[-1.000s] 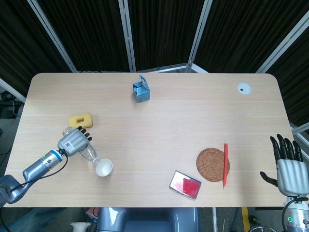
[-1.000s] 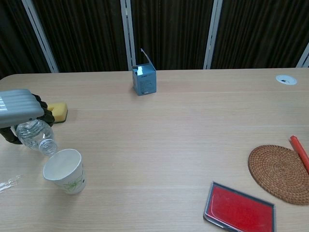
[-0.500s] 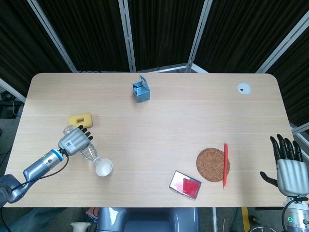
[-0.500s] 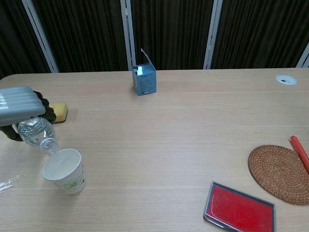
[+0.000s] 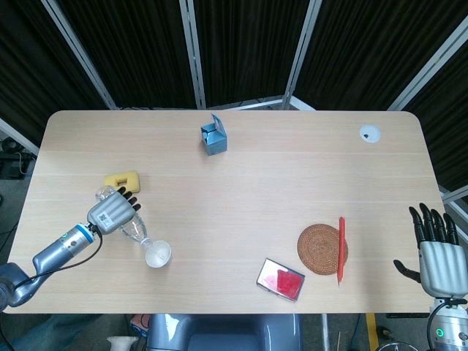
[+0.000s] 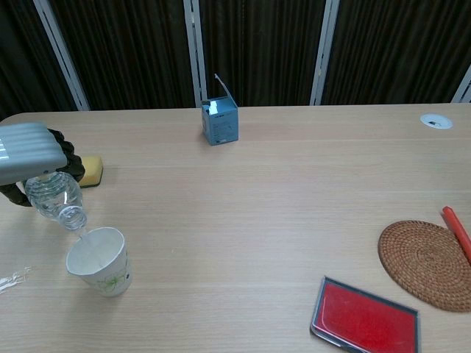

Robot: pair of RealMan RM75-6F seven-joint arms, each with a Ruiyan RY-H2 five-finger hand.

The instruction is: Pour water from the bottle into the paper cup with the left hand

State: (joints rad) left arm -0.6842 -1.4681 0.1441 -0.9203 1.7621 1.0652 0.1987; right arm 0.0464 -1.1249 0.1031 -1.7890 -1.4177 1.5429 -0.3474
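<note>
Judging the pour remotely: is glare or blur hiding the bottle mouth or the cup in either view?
Head view: even light, bottle and paper cup sharp but small. Chest view: no glare, bottle mouth crisp above the cup; left hand cut by the frame edge.

The light wooden table (image 5: 292, 183) carried a paper cup (image 6: 98, 261) near its front left, a yellow sponge (image 5: 121, 179), a blue box (image 5: 213, 137), a woven coaster (image 5: 322, 248), a red pen (image 5: 341, 250) and a red case (image 5: 281, 278).
</note>
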